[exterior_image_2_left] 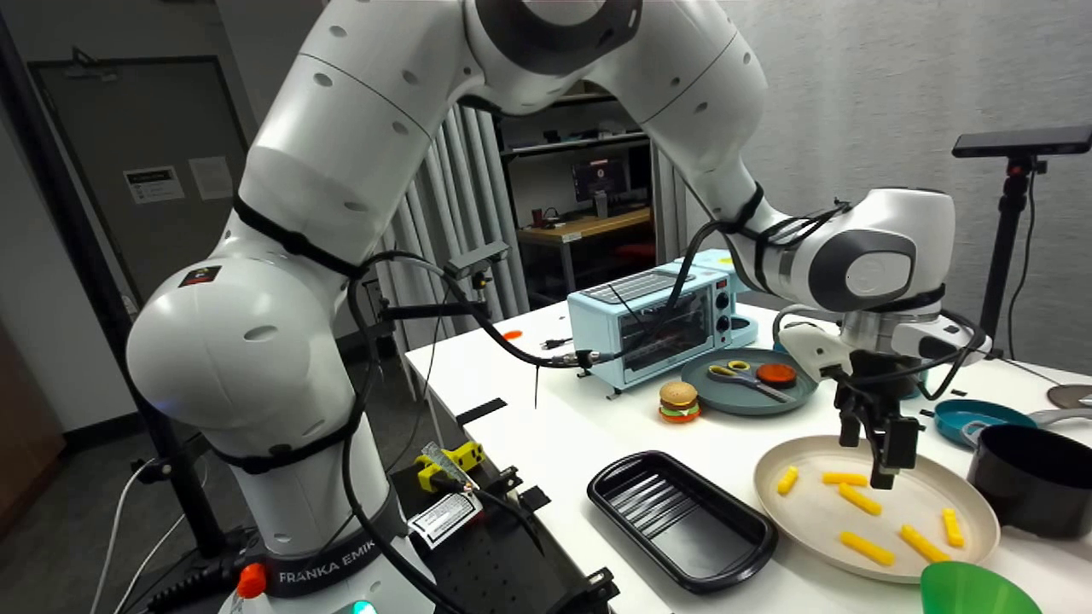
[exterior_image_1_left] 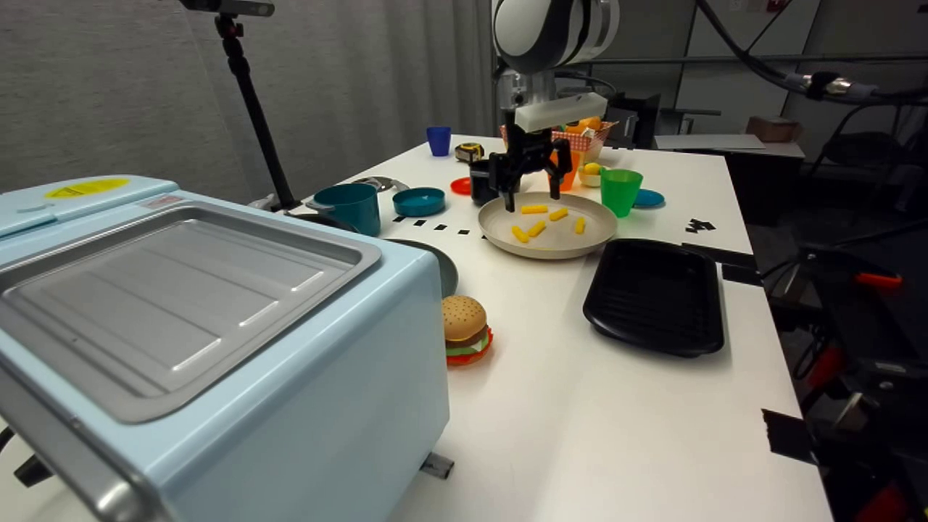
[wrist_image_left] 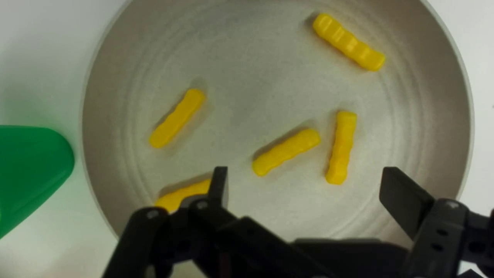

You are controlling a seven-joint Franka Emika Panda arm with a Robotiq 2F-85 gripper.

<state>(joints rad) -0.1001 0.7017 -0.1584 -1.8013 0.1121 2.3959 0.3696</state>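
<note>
My gripper hangs over a round beige plate, jaws spread wide and nothing between them. Several ridged yellow sticks lie scattered on this plate. Nearest the gap between the fingers are a slanted yellow stick and a more upright yellow stick. The left finger partly hides another yellow stick. Farther off lie a yellow stick and a yellow stick. In both exterior views the gripper stands above the plate, fingers pointing down.
Close beside the plate stand a green cup, a black tray and a black pot. A toy burger sits near the light blue toaster oven. Scissors and a red disc rest on a grey-green plate. Behind is a filled basket.
</note>
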